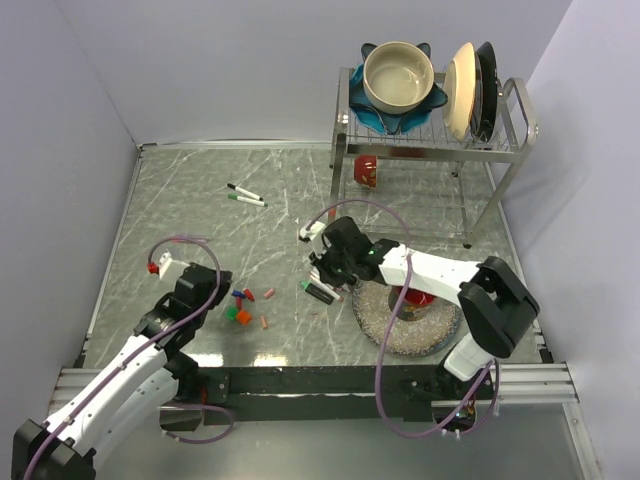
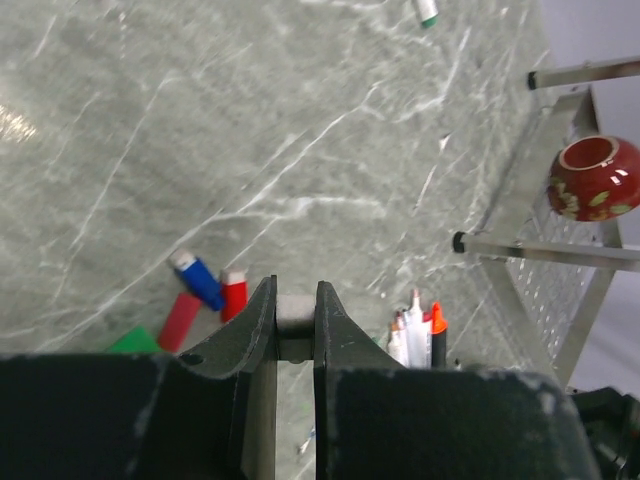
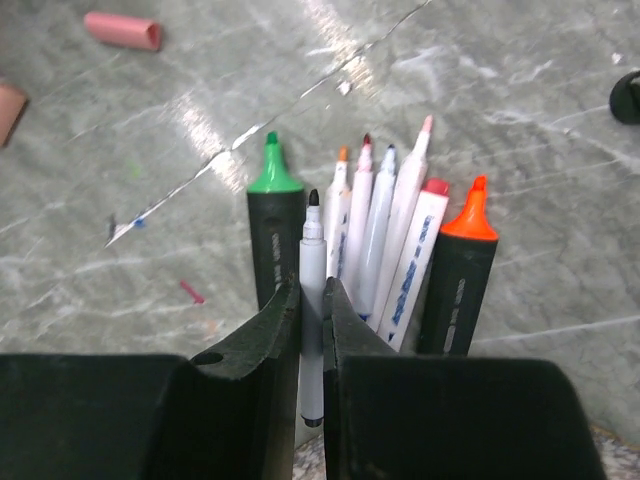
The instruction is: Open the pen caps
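Note:
Loose pen caps (image 1: 243, 300) lie in a small heap left of centre; the left wrist view shows a blue cap (image 2: 200, 280), a red cap (image 2: 233, 295) and a green one (image 2: 130, 340). My left gripper (image 2: 295, 290) is shut on a small pale cap (image 2: 295, 312), held up just left of that heap (image 1: 212, 296). My right gripper (image 3: 312, 285) is shut on a slim white marker (image 3: 312, 300) with a bare black tip, held over a row of uncapped markers (image 3: 380, 230) between a green highlighter (image 3: 272, 230) and an orange one (image 3: 462, 270). Two capped pens (image 1: 245, 195) lie farther back.
A dish rack (image 1: 430, 140) with bowls and plates stands at the back right, with a red bowl (image 2: 598, 178) under it. A speckled plate (image 1: 400, 330) lies by the right arm. Pink caps (image 3: 122, 30) lie near the markers. Walls close off three sides.

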You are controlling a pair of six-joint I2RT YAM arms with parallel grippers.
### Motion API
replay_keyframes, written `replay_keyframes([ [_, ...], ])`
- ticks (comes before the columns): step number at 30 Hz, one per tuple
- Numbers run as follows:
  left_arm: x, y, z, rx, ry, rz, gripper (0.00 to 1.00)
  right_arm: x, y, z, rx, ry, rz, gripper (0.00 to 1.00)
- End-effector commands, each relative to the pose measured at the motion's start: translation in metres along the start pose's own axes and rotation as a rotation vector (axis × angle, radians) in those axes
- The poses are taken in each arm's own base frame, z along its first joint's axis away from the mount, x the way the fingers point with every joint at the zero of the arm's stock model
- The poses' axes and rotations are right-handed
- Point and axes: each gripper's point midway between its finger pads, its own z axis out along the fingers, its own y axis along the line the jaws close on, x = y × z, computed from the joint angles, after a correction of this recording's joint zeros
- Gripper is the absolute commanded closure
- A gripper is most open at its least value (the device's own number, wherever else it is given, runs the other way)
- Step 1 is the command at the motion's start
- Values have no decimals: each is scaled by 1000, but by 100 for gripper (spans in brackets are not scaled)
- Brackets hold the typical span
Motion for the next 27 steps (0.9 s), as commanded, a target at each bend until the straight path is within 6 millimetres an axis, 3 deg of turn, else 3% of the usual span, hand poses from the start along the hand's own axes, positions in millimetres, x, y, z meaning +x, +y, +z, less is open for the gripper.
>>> replay_keyframes([
  [1,9,8,-1,-12,42,-34,95,-14,-13,6,49,-3,4,95],
  [14,23,35,4,-110,91,-38,92,-7,-16,16,57,44,3,78],
  [25,37,62,7,-234,134,-57,87,-8,-15,14,54,44,-3,70],
  [27,37,64,7,-244,133,-55,83,-10,-15,13,53,39,-5,70],
])
